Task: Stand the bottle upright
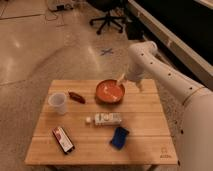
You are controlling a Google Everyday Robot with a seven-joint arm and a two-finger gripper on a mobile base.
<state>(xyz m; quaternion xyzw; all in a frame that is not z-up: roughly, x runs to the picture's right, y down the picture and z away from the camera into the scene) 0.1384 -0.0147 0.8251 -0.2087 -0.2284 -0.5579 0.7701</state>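
The bottle (pixel 106 119) is small and white with a grey-printed label. It lies on its side near the middle of the wooden table (pixel 150 125), with its cap pointing left. My gripper (pixel 128 82) hangs at the end of the white arm (pixel 165 75), which reaches in from the right. It is over the far right rim of the orange bowl (pixel 110 92). It is well behind the bottle, apart from it and holding nothing that shows.
A translucent white cup (pixel 58 103) stands at the left with a small dark red object (pixel 76 97) beside it. A dark flat packet (pixel 63 139) lies front left and a blue object (pixel 119 137) in front of the bottle. An office chair (pixel 107 15) stands on the floor behind.
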